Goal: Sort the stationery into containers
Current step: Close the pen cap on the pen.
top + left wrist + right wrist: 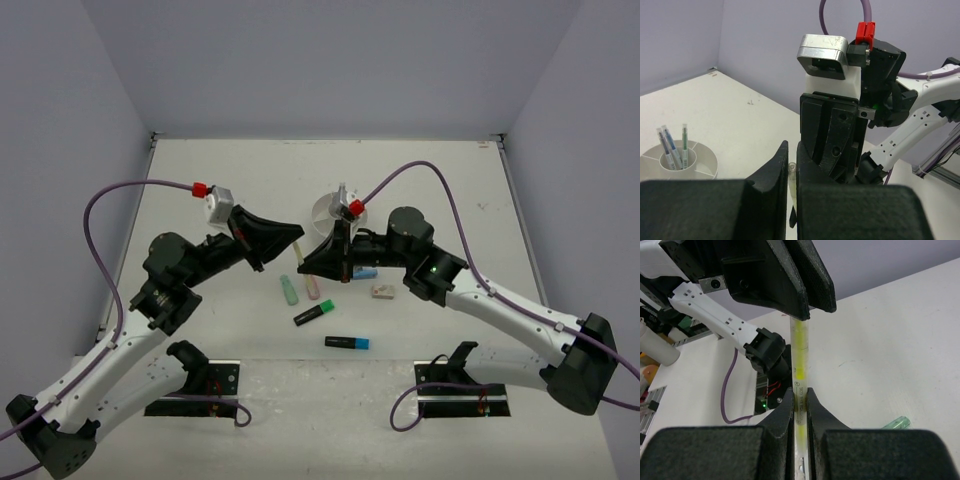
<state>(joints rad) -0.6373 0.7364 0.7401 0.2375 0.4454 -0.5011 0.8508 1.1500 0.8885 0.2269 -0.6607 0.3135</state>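
Note:
A thin yellow pen [298,252] hangs above the table between my two grippers. My left gripper [296,238] is shut on its upper end; in the left wrist view the pen [792,172] sits pinched between the jaws. My right gripper [306,262] is shut on the pen's lower part, seen in the right wrist view [799,350]. The round white organiser [328,209] stands just behind them, partly hidden by the right wrist. In the left wrist view the organiser [700,165] shows three thin pens in its central cup.
On the table in front lie a mint marker [289,290], a pink marker [312,287], a green highlighter [313,316], a blue highlighter [347,342], a pale eraser [382,291] and a blue marker [365,272] under the right arm.

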